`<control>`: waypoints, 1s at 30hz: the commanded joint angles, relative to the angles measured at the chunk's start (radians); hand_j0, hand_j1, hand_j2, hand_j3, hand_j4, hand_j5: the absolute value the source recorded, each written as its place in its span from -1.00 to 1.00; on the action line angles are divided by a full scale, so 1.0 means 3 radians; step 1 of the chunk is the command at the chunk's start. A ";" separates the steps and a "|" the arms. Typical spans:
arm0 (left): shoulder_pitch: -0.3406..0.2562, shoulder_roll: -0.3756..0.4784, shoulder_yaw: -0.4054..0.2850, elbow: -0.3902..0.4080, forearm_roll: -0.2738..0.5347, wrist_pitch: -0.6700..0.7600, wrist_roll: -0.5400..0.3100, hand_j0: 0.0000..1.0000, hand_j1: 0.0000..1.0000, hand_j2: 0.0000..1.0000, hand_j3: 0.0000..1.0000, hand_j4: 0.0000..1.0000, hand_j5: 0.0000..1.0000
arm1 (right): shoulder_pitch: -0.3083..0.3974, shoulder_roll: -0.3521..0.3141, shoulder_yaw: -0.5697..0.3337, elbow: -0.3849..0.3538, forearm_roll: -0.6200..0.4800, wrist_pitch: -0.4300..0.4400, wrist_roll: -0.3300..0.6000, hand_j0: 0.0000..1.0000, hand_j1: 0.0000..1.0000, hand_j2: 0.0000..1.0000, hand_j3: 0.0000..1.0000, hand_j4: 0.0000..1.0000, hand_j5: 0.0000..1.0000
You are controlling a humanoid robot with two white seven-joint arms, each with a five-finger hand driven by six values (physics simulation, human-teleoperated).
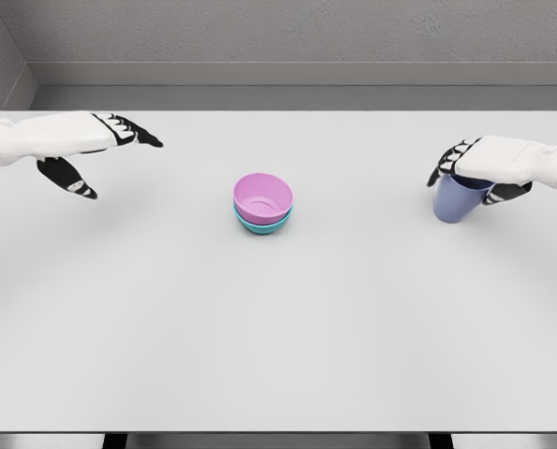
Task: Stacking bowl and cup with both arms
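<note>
A pink bowl (263, 197) sits nested in a teal bowl (260, 224) at the middle of the white table (278, 355). At the right, a blue-violet cup (458, 200) is gripped from above near its rim by my right hand (469, 170), whose fingers curl around it. The cup looks slightly tilted; whether it touches the table is unclear. My left hand (105, 154) hovers at the far left with fingers stretched out and thumb apart, holding nothing, well away from the bowls.
The table's far edge meets a grey wall (278, 37). Dark table legs show below the near edge.
</note>
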 commanded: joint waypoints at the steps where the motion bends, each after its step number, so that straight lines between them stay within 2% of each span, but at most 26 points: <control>1: 0.0000 0.0013 0.0019 -0.0004 0.0014 0.0009 0.0002 1.00 1.00 1.00 1.00 1.00 1.00 | 0.0000 -0.0002 0.0003 0.0000 -0.0015 0.0001 0.0007 0.23 0.23 0.23 0.23 0.23 0.23; 8: 0.0056 0.0003 -0.0022 -0.0015 0.0014 0.0009 0.0002 1.00 1.00 1.00 1.00 1.00 1.00 | 0.0000 -0.0002 0.0003 0.0000 -0.0015 0.0001 0.0007 0.19 0.19 0.19 0.19 0.19 0.19; 15: 0.0097 0.0028 -0.0022 0.0006 0.0014 0.0009 0.0002 1.00 1.00 1.00 1.00 1.00 1.00 | -0.0026 -0.0002 -0.0022 0.0031 -0.0020 0.0001 0.0007 -0.09 -0.09 -0.09 -0.09 -0.09 -0.09; 21: 0.0097 0.0028 -0.0027 0.0006 0.0014 0.0009 0.0002 1.00 1.00 1.00 1.00 1.00 1.00 | -0.0036 0.0003 -0.0028 0.0051 -0.0050 0.0001 0.0007 -0.09 -0.09 -0.09 -0.09 -0.09 -0.09; 27: 0.0097 0.0028 -0.0022 0.0006 0.0014 0.0009 0.0002 1.00 1.00 1.00 1.00 1.00 1.00 | -0.0184 0.0003 -0.0038 0.0041 -0.0061 0.0001 0.0007 -0.09 -0.09 -0.09 -0.09 -0.09 -0.09; 30: 0.0092 0.0028 -0.0017 0.0006 0.0014 0.0009 0.0002 1.00 1.00 1.00 1.00 1.00 1.00 | -0.0291 0.0008 -0.0038 0.0036 -0.0168 0.0001 0.0007 -0.18 -0.18 -0.18 -0.18 -0.18 -0.18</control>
